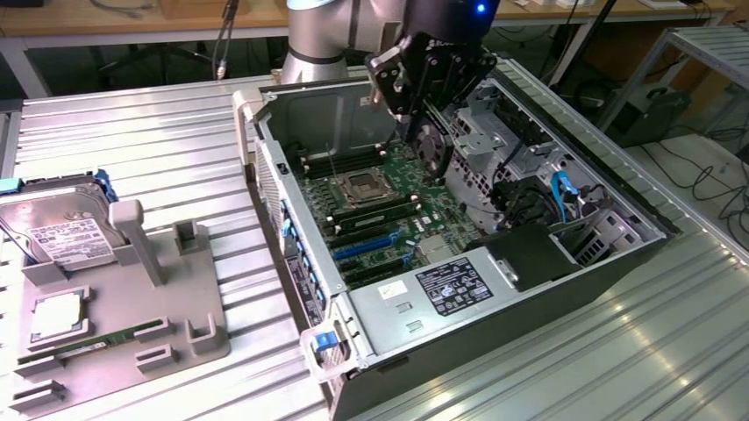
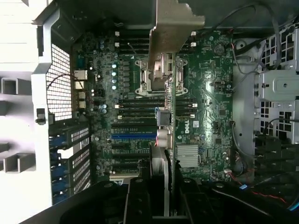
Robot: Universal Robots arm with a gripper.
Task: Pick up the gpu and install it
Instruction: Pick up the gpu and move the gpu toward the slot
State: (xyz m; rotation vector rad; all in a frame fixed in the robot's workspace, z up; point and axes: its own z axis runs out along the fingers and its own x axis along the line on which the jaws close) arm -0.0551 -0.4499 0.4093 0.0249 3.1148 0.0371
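One graphics card [image 1: 432,149] hung edge-down in my gripper [image 1: 426,118], which was pinched on its upper edge, in the upper middle of the exterior view. It sat over the motherboard [image 1: 387,206] inside the open computer case [image 1: 468,342]; I could not tell whether it touched a slot. In the wrist view the card ran edge-on across the board, ending in its silver bracket [image 2: 174,23]. At the exterior view's left, a hard drive [image 1: 65,232] stood in a grey holder [image 1: 117,351].

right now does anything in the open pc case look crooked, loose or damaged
Nothing stands out. The graphics card with a silver end bracket sits edge-on in the jaws above the green motherboard, not in a slot; no damage shows.
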